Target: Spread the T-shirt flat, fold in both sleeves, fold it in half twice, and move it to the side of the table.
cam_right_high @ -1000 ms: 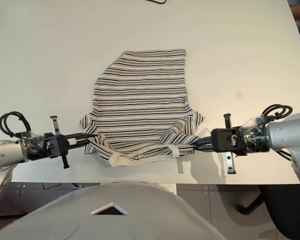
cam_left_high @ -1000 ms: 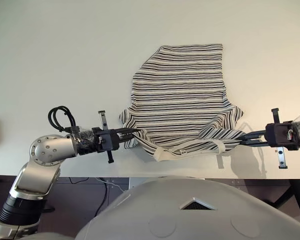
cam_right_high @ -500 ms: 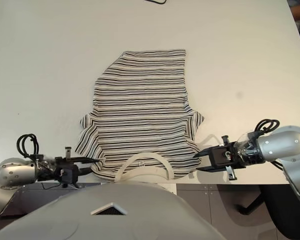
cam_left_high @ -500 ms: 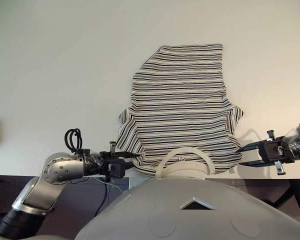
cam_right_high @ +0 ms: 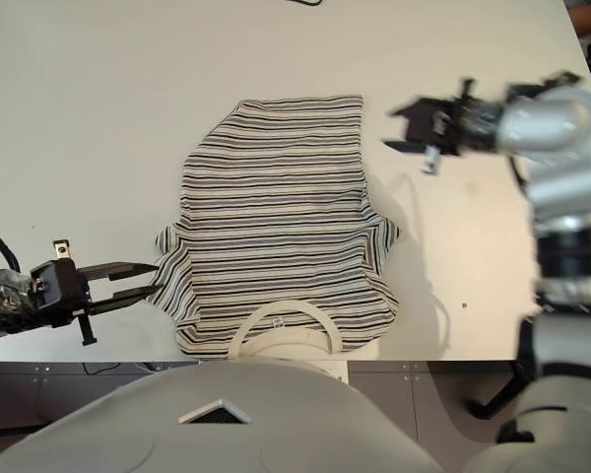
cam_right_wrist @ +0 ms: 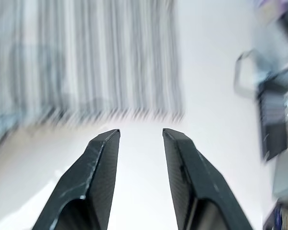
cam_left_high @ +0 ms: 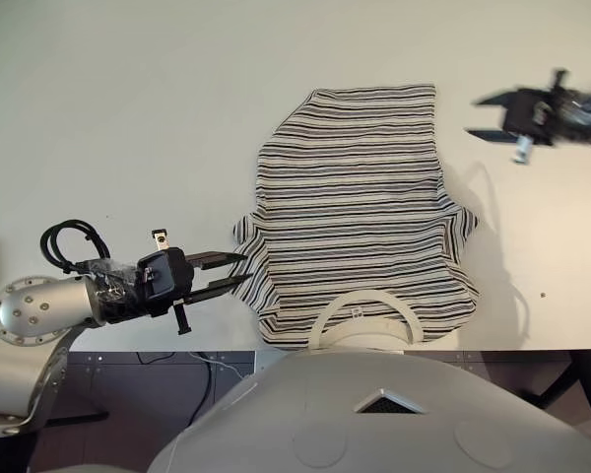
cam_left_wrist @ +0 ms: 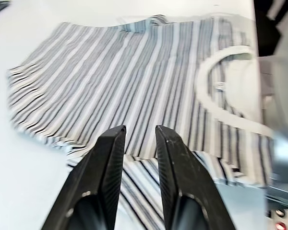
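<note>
The broad white table (cam_left_high: 128, 118) carries the black-and-white striped T-shirt (cam_left_high: 360, 217), which lies spread flat near the middle, with its white ribbed collar (cam_left_high: 327, 313) at the near edge and its hem at the far end. The left arm lies low along the near edge, elbow bent. Its black two-finger left gripper (cam_left_high: 238, 269) points at the left sleeve, fingers a little apart with nothing between them. The right arm is stretched far out over the table. The black two-finger right gripper (cam_left_high: 476, 115) hangs just beside the hem's right corner, fingers partly open and empty. Half a second ago both grippers sat by the shirt's shoulders at the near edge; the right has since swung to the far end, the left only slightly forward, and the shirt has stayed put
</note>
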`<state>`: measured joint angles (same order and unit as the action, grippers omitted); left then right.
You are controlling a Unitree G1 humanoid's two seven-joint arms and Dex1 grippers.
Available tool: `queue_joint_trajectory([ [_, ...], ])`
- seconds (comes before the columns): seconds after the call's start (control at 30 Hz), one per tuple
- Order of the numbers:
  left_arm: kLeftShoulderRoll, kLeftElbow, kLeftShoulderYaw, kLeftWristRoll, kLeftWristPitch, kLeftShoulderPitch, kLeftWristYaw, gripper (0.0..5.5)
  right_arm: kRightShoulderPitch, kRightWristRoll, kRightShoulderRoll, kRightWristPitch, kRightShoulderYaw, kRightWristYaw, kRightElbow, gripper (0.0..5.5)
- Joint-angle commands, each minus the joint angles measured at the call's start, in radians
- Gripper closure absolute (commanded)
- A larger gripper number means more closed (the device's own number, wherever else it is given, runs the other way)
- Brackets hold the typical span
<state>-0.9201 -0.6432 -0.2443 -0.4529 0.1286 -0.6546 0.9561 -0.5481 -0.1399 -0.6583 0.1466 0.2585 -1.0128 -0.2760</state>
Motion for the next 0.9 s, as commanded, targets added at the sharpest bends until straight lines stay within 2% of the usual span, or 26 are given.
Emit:
queue_joint_trajectory([
  [0.03,0.027,0.003,0.0,0.05,0.024,0.09,-0.067,4.38,-0.066,-0.025,0.248,-0.058,0.09,0.125,-0.015,3.89],
  [0.13,0.039,0.015,0.02,0.09,0.033,0.143,-0.097,4.38,-0.02,-0.053,0.321,-0.079,0.147,0.164,0.015,3.89],
  [0.37,0.146,0.148,0.085,0.234,0.047,0.323,-0.264,4.38,0.017,-0.109,0.316,-0.044,0.157,0.241,-0.038,3.89],
  [0.5,0.218,0.211,0.174,0.314,0.058,0.426,-0.341,3.83,0.038,-0.112,0.329,-0.047,0.164,0.266,-0.016,3.89],
  [0.67,0.288,0.283,0.249,0.372,0.075,0.596,-0.392,3.01,0.07,-0.103,0.249,-0.052,0.128,0.238,0.046,3.89],
  [0.9,0.374,0.555,0.384,0.549,-0.021,0.72,-0.483,3.01,0.189,-0.138,0.092,0.012,0.188,0.115,0.039,3.89],
])
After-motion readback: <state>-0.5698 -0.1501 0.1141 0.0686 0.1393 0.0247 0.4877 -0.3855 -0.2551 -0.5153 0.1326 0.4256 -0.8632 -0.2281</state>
